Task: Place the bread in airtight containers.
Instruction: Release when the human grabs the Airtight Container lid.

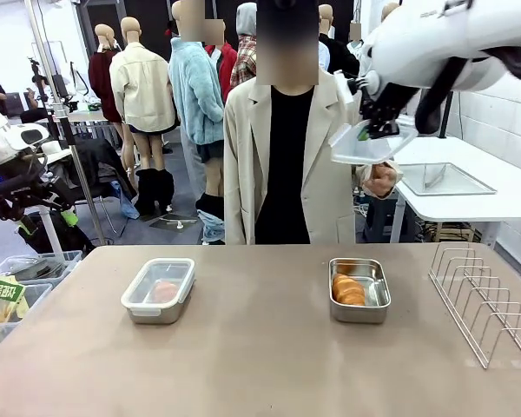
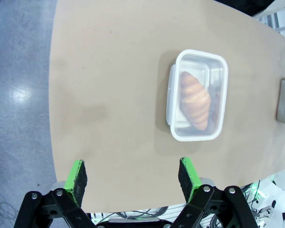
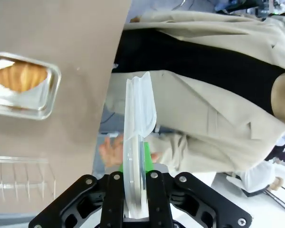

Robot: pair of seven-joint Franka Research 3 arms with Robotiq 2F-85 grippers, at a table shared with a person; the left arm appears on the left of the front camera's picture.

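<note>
right gripper [image 1: 366, 132] clamps a clear lid [image 1: 371, 145] high up — the open tin [image 1: 359, 290] lies below, probably slightly nearer the robot.

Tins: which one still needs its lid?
The right tin, its croissant uncovered. The left tin already has a clear lid on. The right claw holds the spare lid up high.

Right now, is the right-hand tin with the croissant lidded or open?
Open. The tin shows its croissant uncovered; the right pincer holds a clear lid in the air, well above the table.
</note>
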